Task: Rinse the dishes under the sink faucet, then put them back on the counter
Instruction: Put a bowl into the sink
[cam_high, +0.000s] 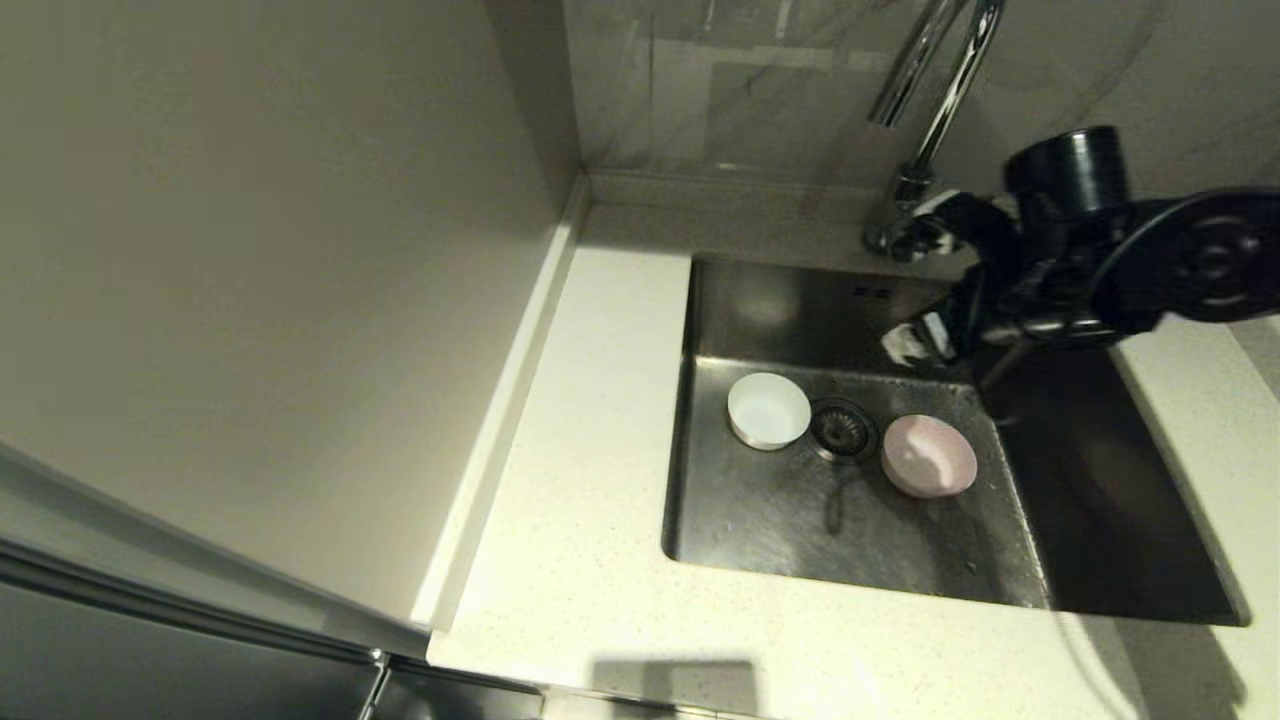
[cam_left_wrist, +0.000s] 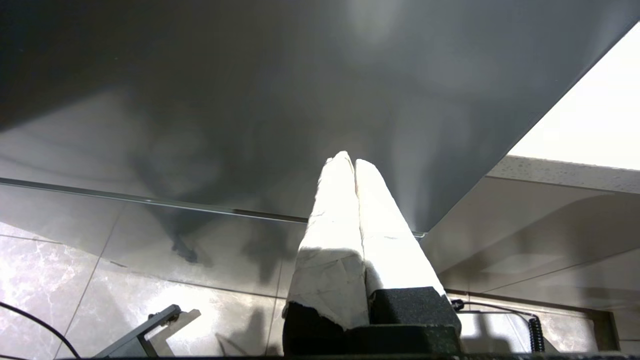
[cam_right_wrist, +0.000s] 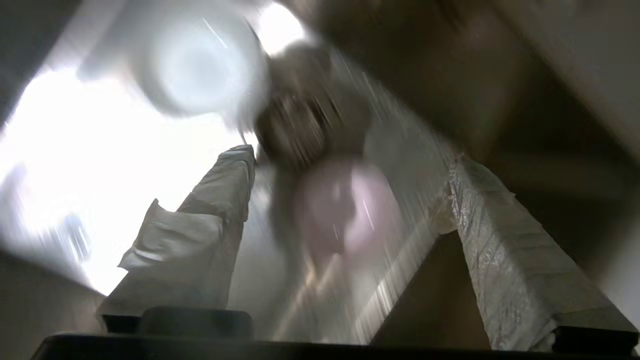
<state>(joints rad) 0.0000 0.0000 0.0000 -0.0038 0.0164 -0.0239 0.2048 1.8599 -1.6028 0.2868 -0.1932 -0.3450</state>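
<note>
The white bowl (cam_high: 768, 410) and the pale pink bowl (cam_high: 928, 456) stand on the floor of the steel sink (cam_high: 760, 520), one on each side of the drain strainer (cam_high: 843, 430). The yellow bowl is out of view. My right gripper (cam_high: 920, 282) hangs open over the back of the basin, just below the chrome faucet (cam_high: 940, 100), holding nothing. In the right wrist view the open right gripper (cam_right_wrist: 350, 160) frames the blurred pink bowl (cam_right_wrist: 345, 210) lying below it, with the white bowl (cam_right_wrist: 200, 70) farther off. My left gripper (cam_left_wrist: 348, 160) is shut and empty, parked low, away from the sink.
The cream counter (cam_high: 590, 450) wraps the sink on the left and front, with a raised edge against the left wall. The right half of the basin lies in the arm's shadow. The left wrist view faces a dark cabinet front (cam_left_wrist: 250, 100) and glossy floor tiles (cam_left_wrist: 75, 280).
</note>
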